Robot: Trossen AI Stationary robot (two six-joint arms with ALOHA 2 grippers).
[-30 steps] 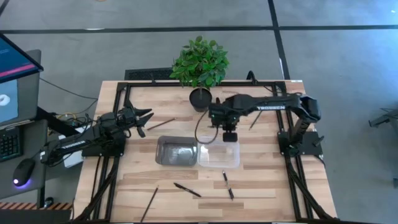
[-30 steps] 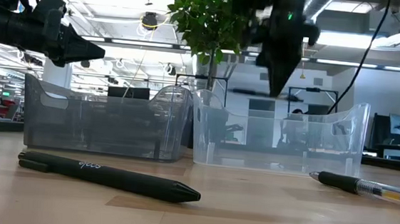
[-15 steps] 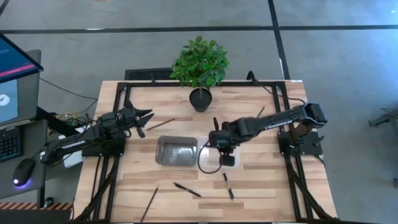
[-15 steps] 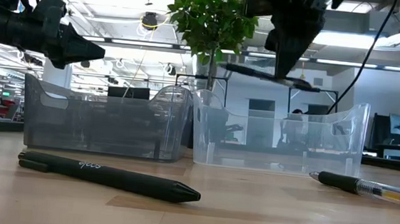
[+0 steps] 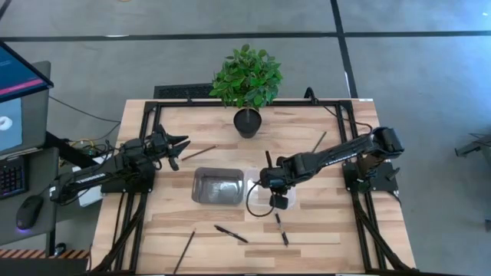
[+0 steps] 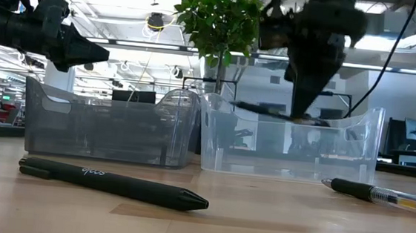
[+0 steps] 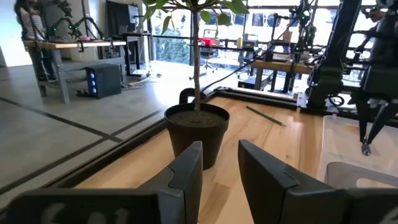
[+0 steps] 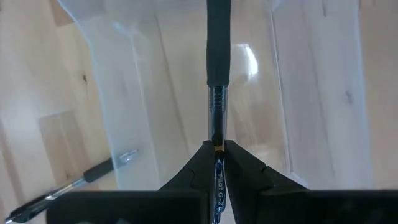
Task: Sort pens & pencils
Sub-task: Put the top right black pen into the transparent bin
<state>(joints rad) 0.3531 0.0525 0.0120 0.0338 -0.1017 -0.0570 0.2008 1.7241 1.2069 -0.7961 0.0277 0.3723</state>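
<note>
Left gripper (image 5: 178, 146): jaws parted, holding nothing, parked over the tabletop (image 5: 322, 230) near a pencil (image 5: 202, 152).

Grey bin (image 5: 217, 186): contents unclear.

Clear bin (image 5: 288, 201): right gripper (image 5: 270, 183) hangs above it, jaws clenched on a pen (image 8: 217, 93) at its clear barrel.

Pens (image 5: 230, 234): two more lie on the near tabletop. Judged light, rigid, glossy and slippery, apt to roll; best pinched mid-barrel, across the shaft.

Pencils (image 5: 318, 142): thin, stiff, light.

Low view: right gripper (image 6: 309, 109) is motion-blurred, arm cut off at top edge. Clear-barrel pen (image 6: 380, 195) runs off the right edge.
</note>
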